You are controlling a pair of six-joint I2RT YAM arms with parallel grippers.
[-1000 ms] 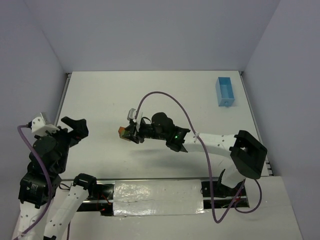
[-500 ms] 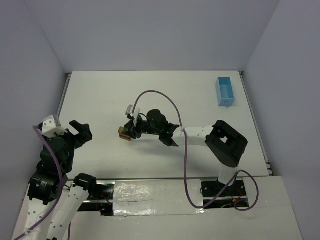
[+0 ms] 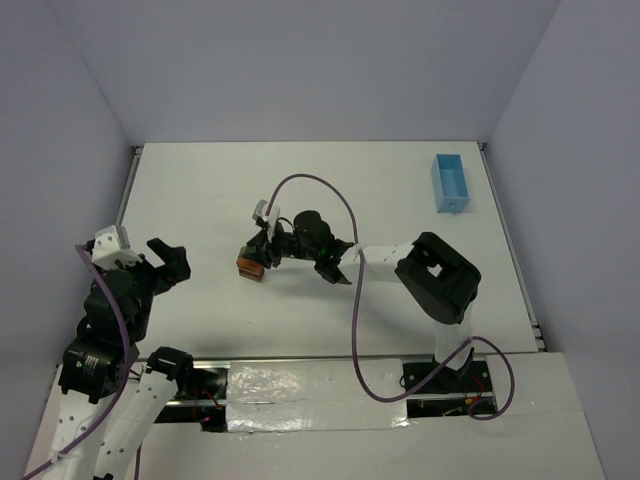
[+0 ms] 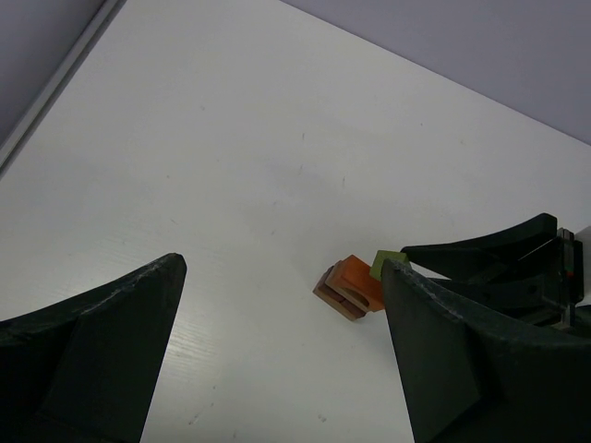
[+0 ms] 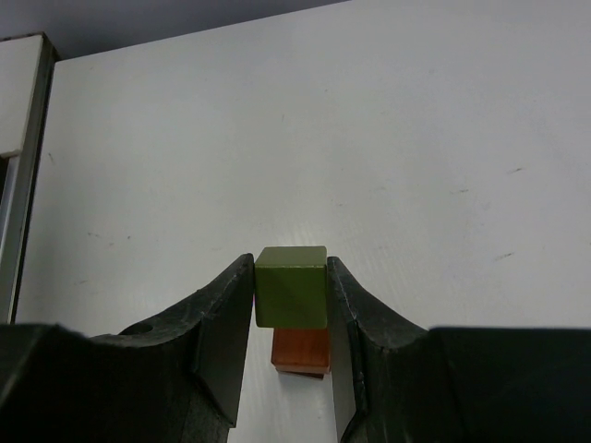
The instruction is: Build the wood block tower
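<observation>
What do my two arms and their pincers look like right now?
The left arm and right arm have white links and bulky black joints. A purple cable runs along each. The left pincer and right pincer have dark, curved, tapering fingers.

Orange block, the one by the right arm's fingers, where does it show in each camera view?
Top external: orange block left of centre, at the right gripper tip.
Left wrist: orange block lower right of centre.
Right wrist: orange block bottom centre, below the green cube.
Shared landmark: the right gripper's dark fingers.
</observation>
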